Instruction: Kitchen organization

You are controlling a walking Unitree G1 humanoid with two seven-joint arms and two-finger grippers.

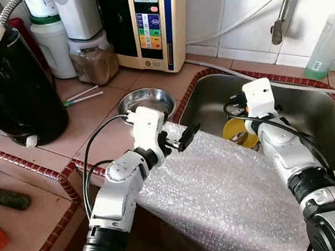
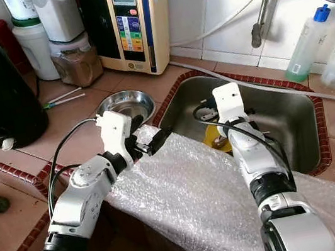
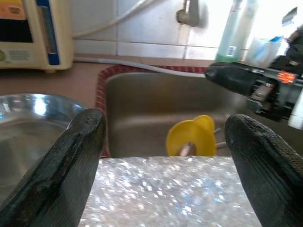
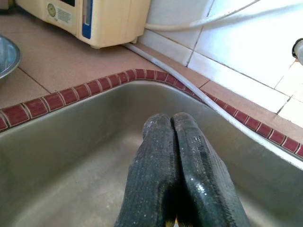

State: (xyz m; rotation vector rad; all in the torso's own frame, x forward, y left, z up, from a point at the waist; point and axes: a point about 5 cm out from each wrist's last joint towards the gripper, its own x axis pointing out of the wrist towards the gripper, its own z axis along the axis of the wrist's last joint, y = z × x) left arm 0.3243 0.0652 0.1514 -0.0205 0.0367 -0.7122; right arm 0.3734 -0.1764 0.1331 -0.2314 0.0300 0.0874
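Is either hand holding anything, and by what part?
Nothing is held. The left hand is open over the bubble wrap; the right hand is shut empty over the sink.

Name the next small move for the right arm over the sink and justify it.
Probably lift the right gripper slightly and open it: its fingers are pressed together over the sink, above the yellow item, which looks ungrasped. The left gripper hangs open over the bubble wrap.
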